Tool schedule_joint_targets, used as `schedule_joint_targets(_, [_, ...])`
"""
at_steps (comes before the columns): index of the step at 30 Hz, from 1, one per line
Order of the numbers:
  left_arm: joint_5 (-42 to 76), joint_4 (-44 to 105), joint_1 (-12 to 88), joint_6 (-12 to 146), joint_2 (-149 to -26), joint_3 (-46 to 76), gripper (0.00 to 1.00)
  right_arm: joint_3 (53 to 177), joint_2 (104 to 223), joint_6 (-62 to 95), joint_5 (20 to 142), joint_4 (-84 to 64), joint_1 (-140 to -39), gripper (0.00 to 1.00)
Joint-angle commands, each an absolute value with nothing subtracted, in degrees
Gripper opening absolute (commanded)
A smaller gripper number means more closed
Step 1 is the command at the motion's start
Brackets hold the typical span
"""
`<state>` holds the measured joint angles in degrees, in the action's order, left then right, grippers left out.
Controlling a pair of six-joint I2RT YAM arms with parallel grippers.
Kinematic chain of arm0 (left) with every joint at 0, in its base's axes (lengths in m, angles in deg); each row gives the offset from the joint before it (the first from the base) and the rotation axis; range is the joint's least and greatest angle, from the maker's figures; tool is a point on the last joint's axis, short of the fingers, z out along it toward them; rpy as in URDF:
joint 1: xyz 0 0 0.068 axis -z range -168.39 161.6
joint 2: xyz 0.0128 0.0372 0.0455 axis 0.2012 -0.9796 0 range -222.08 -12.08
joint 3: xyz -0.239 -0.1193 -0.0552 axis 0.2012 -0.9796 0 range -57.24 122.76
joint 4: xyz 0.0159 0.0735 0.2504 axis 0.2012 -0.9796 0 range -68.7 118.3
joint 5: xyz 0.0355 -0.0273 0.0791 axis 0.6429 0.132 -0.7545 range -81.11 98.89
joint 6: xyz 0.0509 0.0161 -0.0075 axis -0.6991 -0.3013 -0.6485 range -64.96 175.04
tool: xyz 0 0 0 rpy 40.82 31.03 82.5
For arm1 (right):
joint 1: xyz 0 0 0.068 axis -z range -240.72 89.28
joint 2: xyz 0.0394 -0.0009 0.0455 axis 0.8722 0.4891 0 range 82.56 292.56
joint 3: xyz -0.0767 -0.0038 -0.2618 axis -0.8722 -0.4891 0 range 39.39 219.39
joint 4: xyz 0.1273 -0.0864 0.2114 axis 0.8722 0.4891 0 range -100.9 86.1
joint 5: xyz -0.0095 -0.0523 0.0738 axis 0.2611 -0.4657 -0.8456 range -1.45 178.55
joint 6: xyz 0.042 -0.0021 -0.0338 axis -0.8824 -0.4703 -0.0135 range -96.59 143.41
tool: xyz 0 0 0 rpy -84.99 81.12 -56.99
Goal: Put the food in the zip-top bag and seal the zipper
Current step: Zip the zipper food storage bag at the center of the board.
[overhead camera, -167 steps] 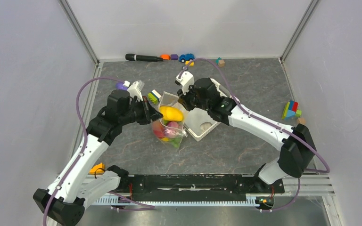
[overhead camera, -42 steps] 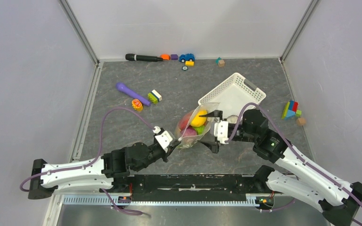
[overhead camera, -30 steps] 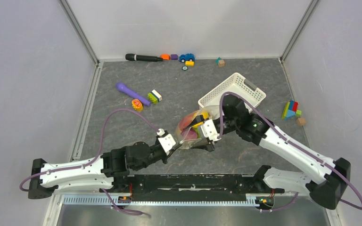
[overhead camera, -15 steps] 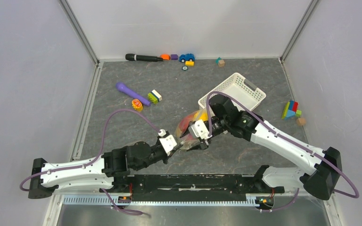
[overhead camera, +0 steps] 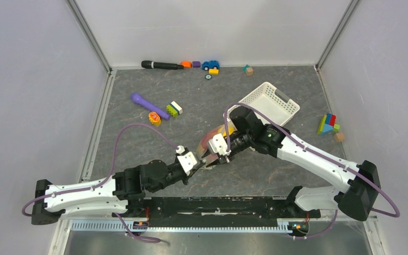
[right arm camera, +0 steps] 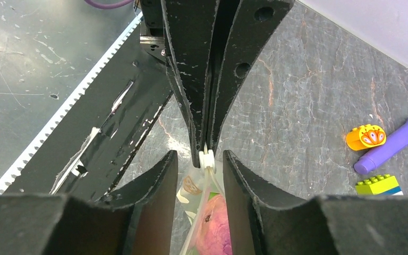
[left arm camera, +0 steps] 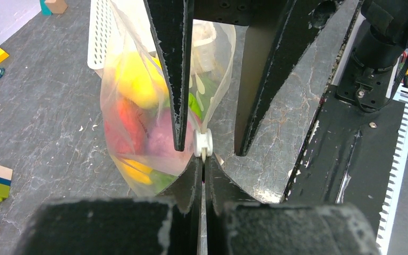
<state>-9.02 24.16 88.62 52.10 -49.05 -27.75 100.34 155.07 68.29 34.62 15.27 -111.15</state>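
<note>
The zip-top bag (overhead camera: 211, 142) stands mid-table, holding the food: yellow (left arm camera: 135, 79), red, green and purple (right arm camera: 215, 231) toy pieces. My left gripper (left arm camera: 203, 169) is shut on the bag's near top corner, just below a white slider (left arm camera: 203, 143) at the end of the zipper (right arm camera: 204, 197). My right gripper (right arm camera: 200, 156) is open over the bag's top. Its fingers (left arm camera: 173, 69) stand on either side of the slider without touching it. In the top view the left gripper (overhead camera: 198, 161) and right gripper (overhead camera: 217, 154) meet tip to tip at the bag.
The white lattice basket (overhead camera: 274, 101) stands behind the bag to the right. A purple stick (overhead camera: 149, 105), a small orange-yellow toy (overhead camera: 154, 118) and blocks (overhead camera: 173, 109) lie back left. More blocks (overhead camera: 328, 124) lie at the right. A black microphone (overhead camera: 162, 65) lies by the back wall.
My right arm has swung left from beside the bag and come over its top, toward the left gripper. The left gripper has stayed shut on the bag's corner. The bag leans slightly more left.
</note>
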Motion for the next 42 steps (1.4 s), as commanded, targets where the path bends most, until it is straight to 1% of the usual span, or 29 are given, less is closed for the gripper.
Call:
schedule_joint_targets(1, [-9.0, 28.0, 88.9, 50.3, -48.0, -27.5, 0.02, 103.0, 155.4, 67.5, 35.1, 13.8, -111.7, 0.41])
schedule_joint_targets(4, [-9.4, 28.0, 88.9, 50.3, -47.7, -27.7, 0.02, 103.1, 155.4, 67.7, 36.0, 13.7, -111.8, 0.32])
schedule_joint_targets(7, [-9.3, 28.0, 88.9, 50.4, -47.6, -27.7, 0.02, 102.9, 155.2, 67.7, 36.3, 13.3, -111.9, 0.28])
schedule_joint_targets(13, [-9.6, 28.0, 88.9, 50.6, -47.5, -27.7, 0.02, 102.9, 154.9, 67.7, 37.4, 12.9, -112.0, 0.07])
schedule_joint_targets(14, [-9.7, 28.0, 88.9, 50.6, -47.5, -27.8, 0.02, 102.9, 154.8, 67.4, 37.9, 12.8, -112.0, 0.02])
schedule_joint_targets(15, [-9.9, 27.9, 88.9, 50.8, -47.4, -27.8, 0.02, 102.9, 154.7, 66.9, 38.6, 12.5, -112.0, 0.01])
schedule_joint_targets(22, [-12.3, 26.8, 88.9, 52.7, -45.2, -28.7, 0.02, 103.5, 155.1, 64.8, 43.0, 13.0, -112.0, 0.00])
schedule_joint_targets(42, [-16.9, 25.5, 88.9, 54.5, -40.8, -29.9, 0.02, 103.1, 154.0, 63.8, 46.4, 13.0, -111.9, 0.00])
